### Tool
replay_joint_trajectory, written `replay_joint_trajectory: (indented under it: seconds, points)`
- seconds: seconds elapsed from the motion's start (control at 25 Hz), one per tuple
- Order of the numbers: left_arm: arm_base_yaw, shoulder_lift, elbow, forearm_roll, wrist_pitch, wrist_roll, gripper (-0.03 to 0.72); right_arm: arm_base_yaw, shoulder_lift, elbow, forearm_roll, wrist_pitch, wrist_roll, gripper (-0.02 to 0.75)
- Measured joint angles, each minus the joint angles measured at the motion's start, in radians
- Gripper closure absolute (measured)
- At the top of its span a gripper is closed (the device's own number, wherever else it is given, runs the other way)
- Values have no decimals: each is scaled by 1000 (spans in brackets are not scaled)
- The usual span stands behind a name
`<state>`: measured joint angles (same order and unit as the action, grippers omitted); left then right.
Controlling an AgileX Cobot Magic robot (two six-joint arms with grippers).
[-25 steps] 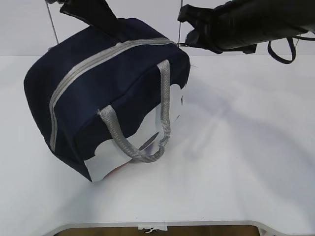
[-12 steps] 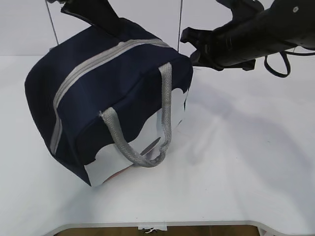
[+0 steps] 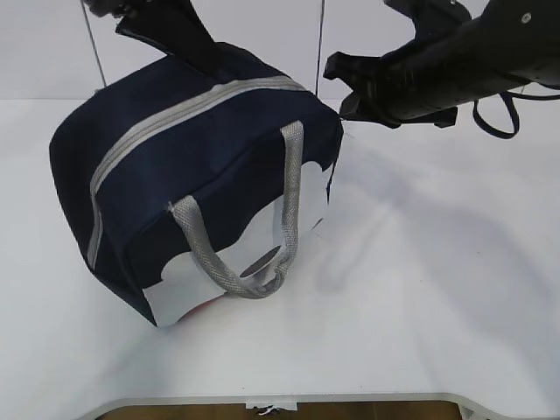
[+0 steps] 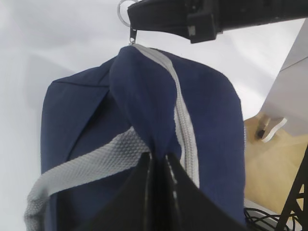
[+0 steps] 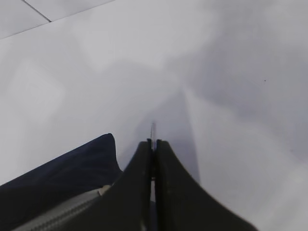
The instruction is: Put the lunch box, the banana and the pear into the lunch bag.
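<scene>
The navy lunch bag [image 3: 201, 166] stands tilted on the white table, its grey zipper [image 3: 166, 118] run shut along the top. My left gripper [image 3: 203, 54] is shut on a fold of navy fabric at the bag's back top edge [image 4: 159, 156], beside a grey handle [image 4: 86, 166]. My right gripper [image 3: 337, 87] sits at the zipper's far end, shut on the metal ring pull [image 4: 124, 8], which shows edge-on between its jaws [image 5: 153, 129]. The lunch box, the banana and the pear are out of view.
The white table [image 3: 420, 262] stretches to the right of the bag, and its front edge [image 3: 289, 401] lies close to the camera. A dark cable loop [image 3: 499, 96] hangs under the right arm. A white stand [image 4: 288, 72] is beside the table.
The right gripper has dropped a little and shifted right, staying at the zipper's end. The bag has turned slightly, with its lower front corner sliding left. Both grips are unchanged.
</scene>
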<state>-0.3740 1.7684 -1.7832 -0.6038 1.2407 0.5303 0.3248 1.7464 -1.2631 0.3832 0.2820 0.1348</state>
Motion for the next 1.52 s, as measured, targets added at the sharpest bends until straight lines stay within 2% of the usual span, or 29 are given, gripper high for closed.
replay_joint_trajectory:
  seconds: [0.28,0.56,0.64,0.96,1.24,1.28,1.32,1.4,1.48,1.52]
  points:
    - [0,45,-4,-10,-4,0,690,-2,3,0,-7,1,0,722]
    - [0,61,-8,2,-7,0,690,-5,3,-2,-26,8,-2,385]
    - [0,68,-8,10,-10,0,690,-5,3,-19,-61,63,-17,338]
    - [0,101,-9,24,-18,0,682,-5,-1,-162,-121,388,-178,312]
    - [0,101,-9,24,-18,0,682,-5,-24,-267,-165,650,-225,312]
    - [0,108,-9,81,-20,-32,622,-5,-26,-283,-176,686,-227,312]
    - [0,108,-9,88,-20,-45,591,-5,-28,-297,-187,723,-227,312]
    - [0,108,-9,90,-20,-56,573,-5,-33,-315,-209,772,-230,312]
    - [0,108,-9,100,-18,-97,428,-5,-35,-329,-232,821,-230,312]
    - [0,108,-9,103,-18,-108,395,-5,-39,-331,-239,839,-232,312]
